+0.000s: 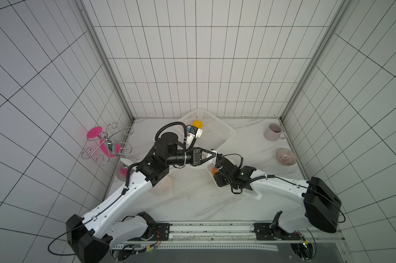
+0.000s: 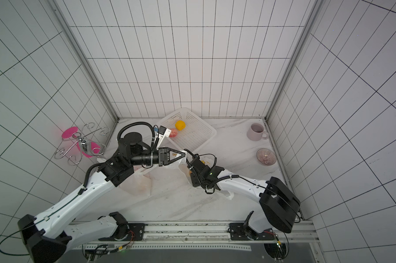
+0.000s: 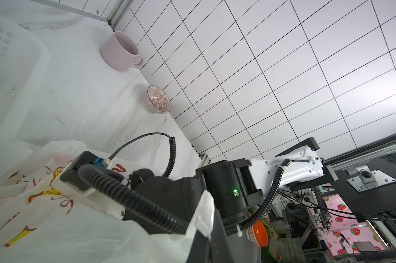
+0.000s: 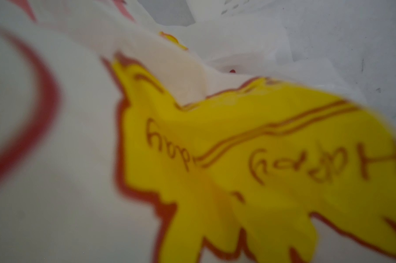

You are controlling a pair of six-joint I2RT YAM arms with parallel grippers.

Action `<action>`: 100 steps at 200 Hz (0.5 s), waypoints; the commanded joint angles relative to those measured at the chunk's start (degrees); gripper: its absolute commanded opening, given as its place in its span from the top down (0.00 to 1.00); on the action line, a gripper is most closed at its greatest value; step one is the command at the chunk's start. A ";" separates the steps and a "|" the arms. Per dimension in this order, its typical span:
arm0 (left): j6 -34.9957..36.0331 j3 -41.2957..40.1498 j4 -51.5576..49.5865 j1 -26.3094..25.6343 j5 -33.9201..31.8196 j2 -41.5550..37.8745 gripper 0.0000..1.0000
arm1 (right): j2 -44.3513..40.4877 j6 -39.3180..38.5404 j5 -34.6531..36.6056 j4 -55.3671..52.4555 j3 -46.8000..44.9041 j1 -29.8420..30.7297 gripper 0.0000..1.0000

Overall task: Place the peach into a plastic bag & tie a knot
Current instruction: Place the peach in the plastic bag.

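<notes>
White plastic bag [image 3: 55, 223], pinched by the clenched left hand [image 2: 184, 153]; right hand [image 1: 218, 177] buried in folds, its grip hidden.

White perforated plastic basket [image 1: 217, 133], centre, holds a round yellow fruit [image 1: 197, 124]; pale pink mug [image 1: 273, 132] and ribbed glass bowl [image 1: 286, 156] right.

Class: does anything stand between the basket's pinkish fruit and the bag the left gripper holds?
Yes: the near wall of the basket lies between the pinkish fruit and the plastic bag pinched by the left gripper. The left wrist camera partly covers the fruit in a top view.
</notes>
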 commanded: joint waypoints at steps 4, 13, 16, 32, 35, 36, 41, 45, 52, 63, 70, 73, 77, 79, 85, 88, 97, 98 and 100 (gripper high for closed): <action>-3.13 -2.58 3.29 5.27 -0.38 -2.96 1.00 | 2.04 -3.68 0.08 -2.33 -0.80 -1.02 0.26; -3.52 -3.23 3.16 8.12 -0.35 -3.84 1.00 | 2.89 -4.64 -1.22 -4.99 -0.25 -1.40 0.23; -3.48 -3.36 3.02 9.07 -0.44 -4.12 1.00 | 3.00 -4.92 -1.27 -5.53 -0.36 -1.40 0.22; -2.92 -3.26 1.63 13.57 -0.66 -4.99 1.00 | 2.22 -6.93 -1.76 -8.81 -1.67 -1.66 0.15; -2.66 -3.22 1.34 14.14 -0.68 -5.00 1.00 | 1.96 -7.37 -1.60 -9.49 -1.92 -1.67 0.14; -2.51 -3.21 1.27 14.26 -0.68 -5.03 1.00 | 1.87 -7.47 -1.55 -9.85 -1.96 -1.67 0.14; -1.75 -2.99 0.47 14.86 -1.00 -5.06 1.00 | 1.40 -8.28 -1.23 -11.22 -2.29 -1.75 0.13; -0.66 -2.96 -0.65 15.08 -1.44 -4.90 1.00 | 1.08 -8.70 -0.97 -12.09 -2.63 -1.75 0.12; 1.80 -2.69 -3.19 15.18 -2.90 -4.24 1.00 | 0.38 -8.75 -3.12 -13.62 -2.71 -2.85 0.10; 5.63 -3.54 -6.99 15.17 -5.27 -2.47 1.00 | -0.89 -11.06 -5.83 -15.30 -1.90 -2.71 0.08; 7.46 -4.58 -8.65 15.18 -6.64 -1.24 1.00 | -1.67 -12.18 -6.55 -16.91 -0.52 -2.13 0.08; 8.15 -5.14 -8.99 15.18 -6.95 -0.70 1.00 | -2.12 -12.53 -7.15 -17.65 0.05 -2.11 0.08; 8.74 -5.92 -9.16 15.18 -7.01 0.03 1.00 | -2.69 -13.02 -8.48 -18.26 0.90 -2.11 0.08; 8.91 -6.28 -9.10 15.16 -6.94 0.36 1.00 | -2.96 -13.20 -9.24 -18.50 1.38 -2.15 0.08; 9.20 -7.42 -8.67 15.18 -6.61 1.37 1.00 | -4.02 -13.91 -12.50 -19.02 2.61 -2.15 0.08; 9.27 -7.84 -8.57 15.18 -6.43 1.86 1.00 | -4.64 -14.06 -14.32 -19.14 3.30 -2.25 0.08; 9.39 -8.76 -7.70 15.17 -5.51 3.26 1.00 | -6.06 -14.50 -21.05 -19.57 5.43 -2.45 0.08; 9.40 -8.84 -7.56 15.13 -5.42 3.36 1.00 | -6.18 -14.51 -21.47 -19.55 5.58 -2.45 0.08; 9.40 -9.01 -7.34 15.11 -5.30 3.61 1.00 | -6.41 -14.58 -23.52 -19.66 6.06 -2.52 0.08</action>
